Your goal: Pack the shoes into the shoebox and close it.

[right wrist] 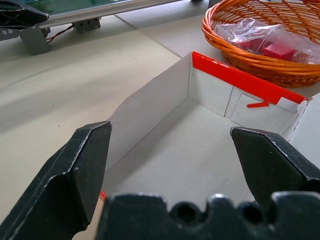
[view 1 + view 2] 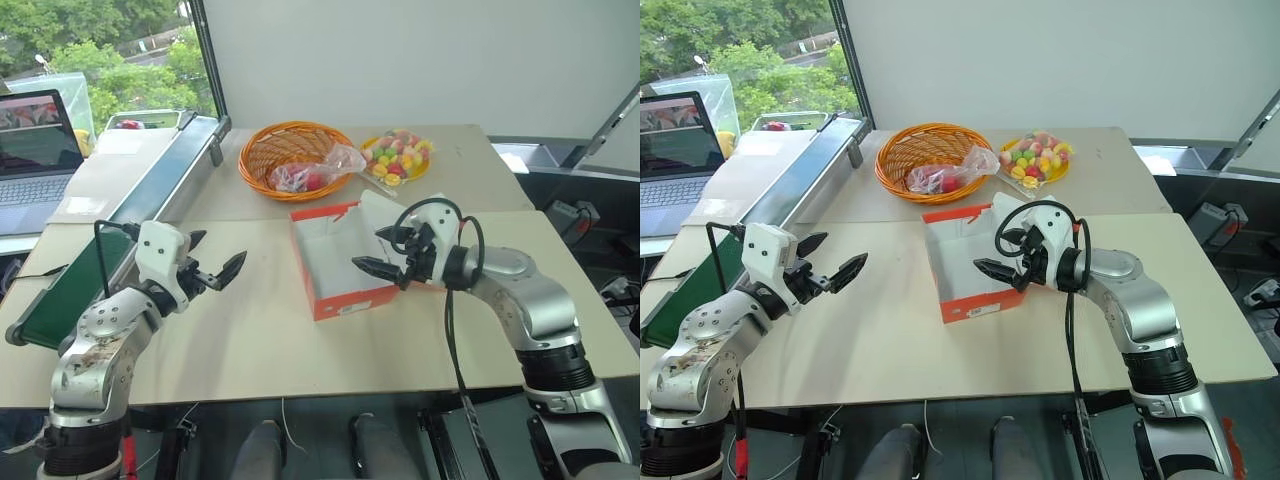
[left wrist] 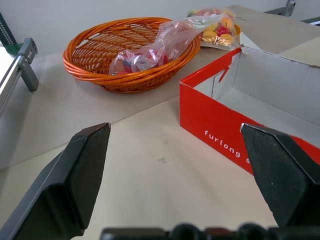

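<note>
Two grippers hang above the pale tabletop [image 2: 250,340], both with jaws spread wide and nothing between them. Plenty of bare table lies in front of the shoebox [image 2: 340,262] and out to its left, all the way to the near edge. The left gripper [image 2: 212,268] floats over that open stretch, well apart from the box's left wall, fingers aimed toward it. Over on the other side, the right gripper [image 2: 385,250] sits right at the box's right rim, one black finger [image 2: 372,267] reaching over the white interior, held above the box floor. From the right wrist view, the open box [image 1: 200,145] spreads out between the two finger pads, white floor bare, red rim on the far wall. The box stands open at the middle of the table, long side running away from the robot, orange-red outside, white lettering on the left wall.

Behind the box, just past its far end, sits a round orange wicker basket [image 2: 285,152] with a clear plastic bag [image 2: 320,172] draped over its rim. Beside that, a plate of coloured sweets [image 2: 397,157]. Along the left edge runs a green conveyor belt [image 2: 120,235], and a laptop [image 2: 35,160] stands open beyond it, next to a window onto trees
</note>
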Available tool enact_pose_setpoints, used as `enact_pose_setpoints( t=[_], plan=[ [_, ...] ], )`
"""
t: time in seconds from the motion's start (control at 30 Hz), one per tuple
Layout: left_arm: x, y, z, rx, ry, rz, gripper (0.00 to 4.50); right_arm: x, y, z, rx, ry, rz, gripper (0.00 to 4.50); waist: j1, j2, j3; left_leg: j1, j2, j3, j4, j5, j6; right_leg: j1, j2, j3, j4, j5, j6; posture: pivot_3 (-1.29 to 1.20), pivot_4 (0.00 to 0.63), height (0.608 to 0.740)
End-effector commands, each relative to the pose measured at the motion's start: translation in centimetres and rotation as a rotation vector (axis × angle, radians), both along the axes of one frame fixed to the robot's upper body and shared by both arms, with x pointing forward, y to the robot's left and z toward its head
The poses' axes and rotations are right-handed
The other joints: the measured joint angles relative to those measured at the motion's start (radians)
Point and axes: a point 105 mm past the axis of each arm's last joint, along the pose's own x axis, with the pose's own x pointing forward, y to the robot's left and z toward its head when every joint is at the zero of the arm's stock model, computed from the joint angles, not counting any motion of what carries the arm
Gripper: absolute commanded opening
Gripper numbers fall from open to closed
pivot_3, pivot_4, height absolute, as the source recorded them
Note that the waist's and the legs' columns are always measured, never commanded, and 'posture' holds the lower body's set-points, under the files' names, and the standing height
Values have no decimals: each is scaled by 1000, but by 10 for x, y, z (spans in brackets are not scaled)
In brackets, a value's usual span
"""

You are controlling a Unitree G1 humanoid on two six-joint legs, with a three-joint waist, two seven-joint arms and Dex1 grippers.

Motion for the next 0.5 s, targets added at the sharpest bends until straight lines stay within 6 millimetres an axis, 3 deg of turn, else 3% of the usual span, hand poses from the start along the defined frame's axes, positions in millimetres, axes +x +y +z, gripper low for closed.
enact_pose_setpoints(
  t=[0.03,0.3,0.5],
  plan=[
    [-2,3,15,-6,-63,-6,4477,1,2,16,3,-77,10,4500,0,0,0,0,0,0,0,0,0,0,0,0,0,0,0,0,150,740],
    [-1,39,17,-21,-81,118,4477,11,11,24,43,-113,3,4500,-3,0,0,1,0,0,0,0,0,0,0,0,0,0,0,0,150,740],
    [-2,61,19,30,-110,226,4477,16,24,38,198,-116,14,4500,-1,0,0,0,0,0,0,0,0,0,0,0,0,1,-1,0,150,740]
  ],
)
